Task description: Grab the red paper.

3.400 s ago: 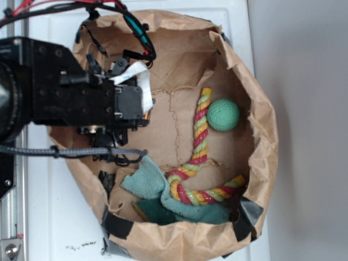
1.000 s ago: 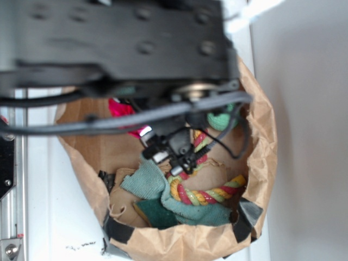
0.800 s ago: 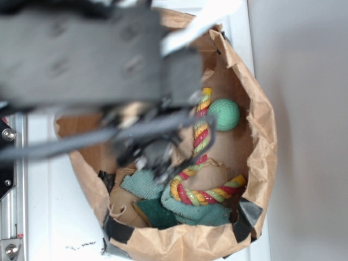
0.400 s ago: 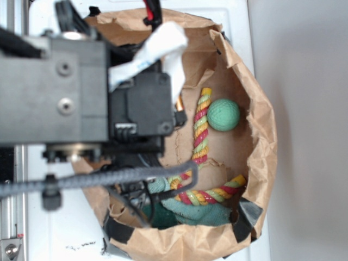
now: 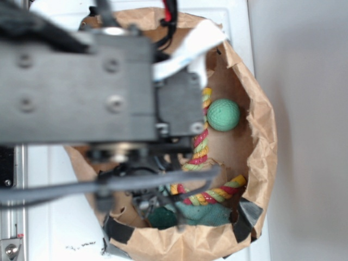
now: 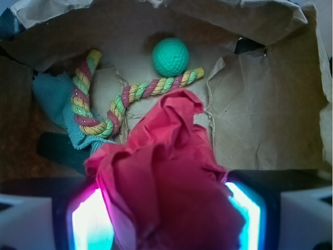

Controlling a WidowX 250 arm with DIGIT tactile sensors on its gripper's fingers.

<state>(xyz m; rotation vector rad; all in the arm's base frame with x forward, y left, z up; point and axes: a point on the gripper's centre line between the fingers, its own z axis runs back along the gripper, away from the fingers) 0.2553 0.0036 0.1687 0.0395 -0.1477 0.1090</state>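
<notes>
Filling the lower centre of the wrist view, the red paper point(image 6: 169, 187) is sitting clamped betw. the end effector point(image 6: 165, 219) fingers point(image 6: 86, 221), whose glowing pads are pressing it from both sides. The wad is looking lifted clear of the bag floor, so the grab itself is reading as done; what's left, at most, is carrying it up & out.

Beyond it, the twisted rope point(image 6: 112, 107) is curving from centre to upper left, w/ the teal cloth point(image 6: 52, 99) lying under its left end. Farther back the green ball point(image 6: 170, 57) is resting just beside the rope's right tip, near the far wall of the paper bag point(image 6: 270, 104).

In the exterior view the arm is blocking most of the bag; the paper isn't visible there.

Vs. a moment ago: the arm is now sitting further right in frame, covering more of the rope; ball & cloth aren't shifting.
</notes>
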